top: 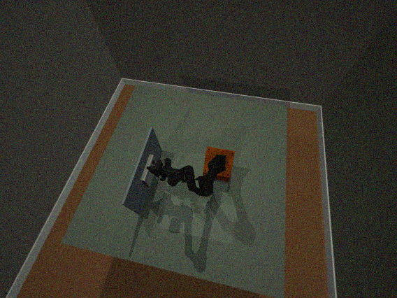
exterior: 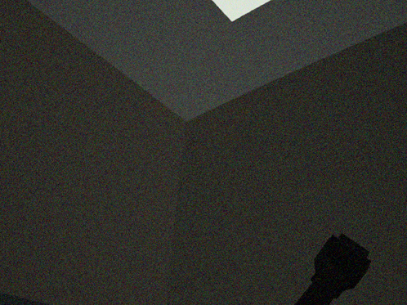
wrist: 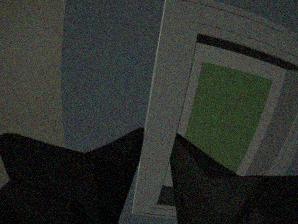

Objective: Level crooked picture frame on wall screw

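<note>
Where the upright blue wall panel (top: 134,196) (wrist: 110,65) rises from the pale green mat (top: 258,140), the light grey rectangular picture frame (top: 145,178) (wrist: 162,65) is at its face, on the side toward the robot. The black parallel-jaw gripper (top: 150,168) (wrist: 157,136) is closed on one side bar of the frame, a finger on either side of it. Within the frame, a green rectangle (wrist: 229,117) shows inside a pale border. From the panel, the black jointed arm (top: 203,190) reaches back to the square orange base plate (top: 210,150), which lies well apart from the panel on the mat. Whether the frame is level cannot be told from these views.
</note>
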Available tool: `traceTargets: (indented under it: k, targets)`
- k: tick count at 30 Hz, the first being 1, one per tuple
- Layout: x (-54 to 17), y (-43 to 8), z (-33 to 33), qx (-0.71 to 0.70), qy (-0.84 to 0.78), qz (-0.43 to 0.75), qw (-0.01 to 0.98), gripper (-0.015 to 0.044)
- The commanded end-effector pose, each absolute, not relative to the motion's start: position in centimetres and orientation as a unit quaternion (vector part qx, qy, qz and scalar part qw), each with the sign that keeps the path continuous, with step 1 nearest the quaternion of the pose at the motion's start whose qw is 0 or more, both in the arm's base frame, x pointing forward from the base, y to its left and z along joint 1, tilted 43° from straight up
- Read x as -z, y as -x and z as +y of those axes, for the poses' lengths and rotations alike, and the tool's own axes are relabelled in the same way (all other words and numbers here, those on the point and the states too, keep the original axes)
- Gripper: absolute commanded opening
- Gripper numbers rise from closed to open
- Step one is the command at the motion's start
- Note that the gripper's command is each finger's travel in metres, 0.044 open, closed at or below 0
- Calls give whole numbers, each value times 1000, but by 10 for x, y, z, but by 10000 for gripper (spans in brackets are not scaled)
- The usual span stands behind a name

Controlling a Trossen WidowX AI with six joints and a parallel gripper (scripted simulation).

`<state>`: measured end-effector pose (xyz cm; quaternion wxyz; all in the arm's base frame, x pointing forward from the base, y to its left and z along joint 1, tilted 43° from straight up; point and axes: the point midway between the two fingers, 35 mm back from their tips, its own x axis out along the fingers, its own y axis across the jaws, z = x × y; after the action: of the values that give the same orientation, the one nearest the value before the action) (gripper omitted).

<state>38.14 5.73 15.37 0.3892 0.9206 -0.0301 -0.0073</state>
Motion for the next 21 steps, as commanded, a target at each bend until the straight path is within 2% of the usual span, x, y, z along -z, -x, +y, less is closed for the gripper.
traceTargets:
  k: [1, 7, 12, 18, 21]
  targets:
    - [-154, -381, 57, 7, -920, -30, 391, 105]
    - [-154, -381, 57, 7, -920, -30, 391, 260]
    - [-155, -373, 60, 8, -915, -30, 402, 260]
    - [-154, -299, 67, 12, -870, -32, 492, 260]
    - [-150, -281, 66, 13, -857, -32, 514, 260]
